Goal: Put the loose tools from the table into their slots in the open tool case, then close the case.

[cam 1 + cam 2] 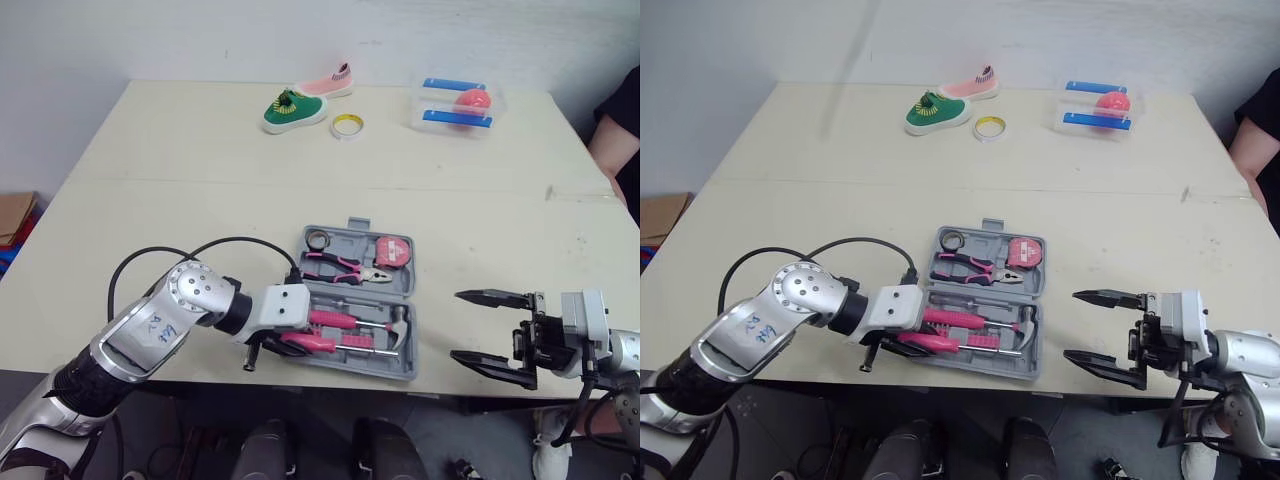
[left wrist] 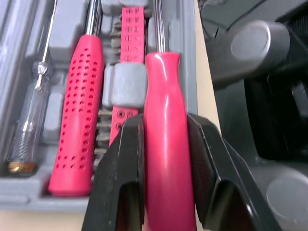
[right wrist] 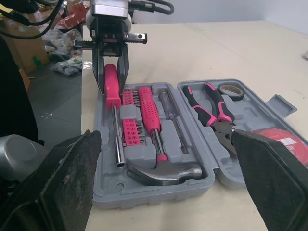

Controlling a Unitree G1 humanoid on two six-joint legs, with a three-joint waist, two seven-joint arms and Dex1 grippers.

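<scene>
Left gripper (image 2: 165,125) is at the table's (image 1: 200,200) near edge, fingers clamped on the handle of the pink screwdriver (image 2: 166,159), which lies along the near-left edge of the open tool case (image 3: 252,113). Can't really tell if it's fully seated in its slot. The case sits mid-table at the near edge. Right gripper (image 1: 456,325) hangs toward the near right corner, apart from the case, fingers spread wide and holding nothing. Inside the case: hammer (image 3: 163,173), pliers (image 3: 211,108), tape measure (image 1: 393,252). Way back along the far edge are a green shoe (image 1: 293,110), pink shoe (image 1: 328,82), yellow tape roll (image 1: 347,125) and a clear box (image 1: 455,105).
</scene>
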